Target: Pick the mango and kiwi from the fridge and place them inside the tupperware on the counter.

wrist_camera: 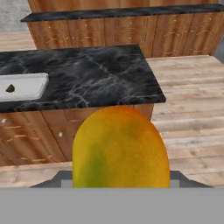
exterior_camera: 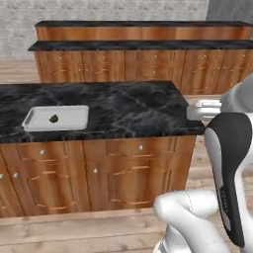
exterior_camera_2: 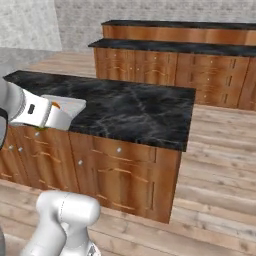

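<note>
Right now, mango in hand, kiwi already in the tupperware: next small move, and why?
Probably carry the hand forward and left, over the counter, toward the tupperware. The hand view shows the mango gripped short of the counter's edge, above the floor, so releasing now would drop it. The kiwi sits mid-tray, with bare tray around it for the mango.

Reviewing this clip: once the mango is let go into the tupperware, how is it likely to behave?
The mango looks rounded and smooth, so it will probably roll a little. The tupperware has a raised rim that should stop it. It may nudge the small kiwi lying there.
</note>
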Controlling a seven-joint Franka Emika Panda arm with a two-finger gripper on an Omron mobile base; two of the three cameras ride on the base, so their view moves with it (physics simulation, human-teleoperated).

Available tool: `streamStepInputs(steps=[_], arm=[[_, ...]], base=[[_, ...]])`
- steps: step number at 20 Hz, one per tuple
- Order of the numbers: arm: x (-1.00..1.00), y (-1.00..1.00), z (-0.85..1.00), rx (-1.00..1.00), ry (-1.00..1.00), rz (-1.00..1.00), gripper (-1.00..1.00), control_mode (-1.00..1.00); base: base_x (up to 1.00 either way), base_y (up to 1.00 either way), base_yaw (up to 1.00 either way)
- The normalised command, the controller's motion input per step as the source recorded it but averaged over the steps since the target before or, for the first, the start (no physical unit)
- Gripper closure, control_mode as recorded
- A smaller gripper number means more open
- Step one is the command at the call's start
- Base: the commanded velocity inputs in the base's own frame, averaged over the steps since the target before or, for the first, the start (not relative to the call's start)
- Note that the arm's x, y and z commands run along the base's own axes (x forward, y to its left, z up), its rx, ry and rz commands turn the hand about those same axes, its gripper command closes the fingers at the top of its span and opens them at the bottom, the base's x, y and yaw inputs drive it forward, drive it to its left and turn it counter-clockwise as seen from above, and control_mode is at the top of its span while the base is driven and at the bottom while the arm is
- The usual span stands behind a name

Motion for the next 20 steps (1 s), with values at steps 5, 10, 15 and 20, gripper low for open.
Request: streamStepInputs(steps=[5,10,15,20], arm=[[0.00,0.00,0.00,0.00,0.00,0.00,1.00,1.00],[0.00,0.00,0.00,0.00,0.00,0.00,1.00,1.00],[0.00,0.00,0.00,0.00,0.00,0.00,1.00,1.00],[0.00,0.00,0.00,0.00,0.00,0.00,1.00,1.00]], base=[[1.00,0.71,0.00],[0.99,0.86,0.00],[0.72,0.98,-0.06],[0.81,0.62,-0.53]])
